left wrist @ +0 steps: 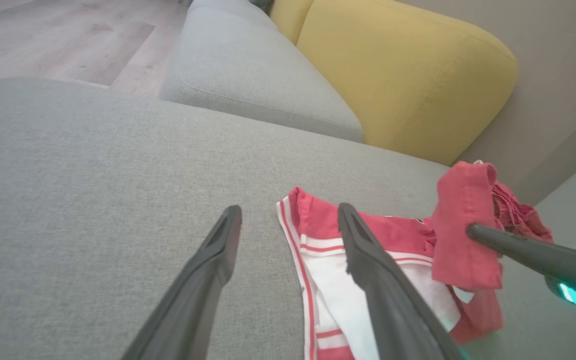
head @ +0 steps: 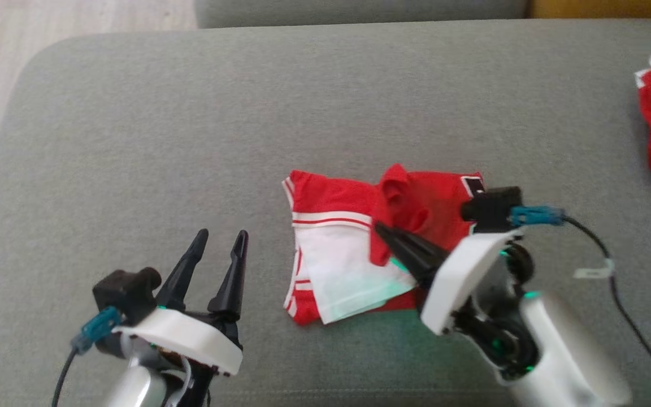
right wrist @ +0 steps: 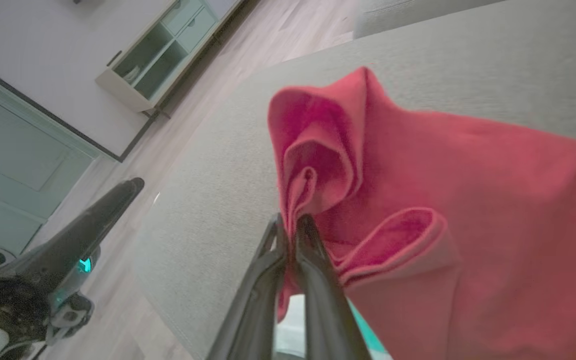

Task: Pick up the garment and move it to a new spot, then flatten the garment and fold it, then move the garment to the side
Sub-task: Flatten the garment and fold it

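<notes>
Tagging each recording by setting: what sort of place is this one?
Most likely a home living room: the work surface is a grey upholstered seat, a yellow cushion lies beyond it, and a pale cabinet stands on a wood floor.

White wrist shells [head: 184, 337] carry long black tapered jaws, teal plugs [head: 536, 215], black cables [head: 597, 239].

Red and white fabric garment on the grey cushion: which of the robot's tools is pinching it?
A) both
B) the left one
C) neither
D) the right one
D: the right tool is shut on a raised red fold of the red and white fabric garment, while the left tool stands open, apart from the cloth.
</notes>
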Controlling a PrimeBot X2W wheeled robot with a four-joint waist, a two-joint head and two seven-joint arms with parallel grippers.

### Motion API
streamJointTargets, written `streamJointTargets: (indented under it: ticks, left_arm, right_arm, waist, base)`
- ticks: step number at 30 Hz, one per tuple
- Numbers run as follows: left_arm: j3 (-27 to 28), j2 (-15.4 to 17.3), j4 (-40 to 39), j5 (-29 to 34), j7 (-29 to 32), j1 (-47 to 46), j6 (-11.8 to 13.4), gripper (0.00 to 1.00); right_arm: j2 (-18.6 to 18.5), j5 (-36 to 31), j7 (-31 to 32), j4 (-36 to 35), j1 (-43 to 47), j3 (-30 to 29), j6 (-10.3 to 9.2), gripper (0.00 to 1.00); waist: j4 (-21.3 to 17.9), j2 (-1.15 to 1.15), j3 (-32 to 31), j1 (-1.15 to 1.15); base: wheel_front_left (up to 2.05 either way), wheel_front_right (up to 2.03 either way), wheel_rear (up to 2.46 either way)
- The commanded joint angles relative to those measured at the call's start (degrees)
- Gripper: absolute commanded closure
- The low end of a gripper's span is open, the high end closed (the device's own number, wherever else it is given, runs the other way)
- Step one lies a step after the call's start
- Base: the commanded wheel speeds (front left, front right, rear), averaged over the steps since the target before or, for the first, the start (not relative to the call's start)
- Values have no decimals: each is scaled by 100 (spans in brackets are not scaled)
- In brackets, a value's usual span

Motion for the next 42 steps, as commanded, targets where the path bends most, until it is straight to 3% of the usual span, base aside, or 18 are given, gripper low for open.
streamJointTargets:
  ticks: [1,8,14,15,16,17,18,25,30,36,42]
  left_arm:
    - [176,36,-160,18,-76,-276,-12,0]
    - [80,-47,-83,2,-113,-333,-48,0]
    - [72,-67,-12,-22,-159,-351,-56,0]
    - [71,-69,-4,-27,-164,-353,-55,0]
    - [70,-70,4,-31,-169,-353,-55,0]
    - [67,-71,11,-33,-173,-353,-55,0]
    - [63,-73,17,-34,-176,-353,-52,0]
    - [51,-58,30,-46,-190,-309,-32,0]
    - [43,-33,21,-58,-195,-253,-11,0]
    - [33,-6,-12,-72,-190,-190,22,0]
    - [14,15,-38,-86,-182,-154,37,0]
  right_arm:
    - [126,52,-99,-116,-283,140,37,100]
    - [370,250,-621,1054,-768,546,37,100]
    - [383,724,-1057,1717,-1092,930,37,100]
    - [383,822,-1139,1804,-1146,1017,37,84]
    - [383,922,-1222,1888,-1197,1095,37,60]
    - [383,1003,-1297,1969,-1248,1177,37,3]
    - [384,1082,-1382,2037,-1296,1250,37,0]
    - [384,1340,-1808,2207,-1508,1564,37,0]
    - [384,1292,-2263,2078,-1526,1432,37,0]
    - [125,657,-2947,1987,-1475,795,37,0]
    - [-296,-123,-3158,1926,-1278,542,37,0]
  waist:
    - [130,0,-3,0]
    - [536,0,45,0]
    - [636,0,65,0]
    - [636,0,63,0]
    - [633,0,58,0]
    - [626,0,52,0]
    - [614,0,45,0]
    - [472,0,-17,0]
    - [331,0,-78,0]
    - [206,0,-130,0]
    - [154,0,-153,0]
  base:
    - [0,0,0]
    - [0,0,0]
    - [0,0,0]
    - [0,0,0]
    - [0,0,0]
    - [0,0,0]
    - [0,0,0]
    - [0,0,0]
    - [0,0,0]
    - [0,0,0]
    - [0,0,0]
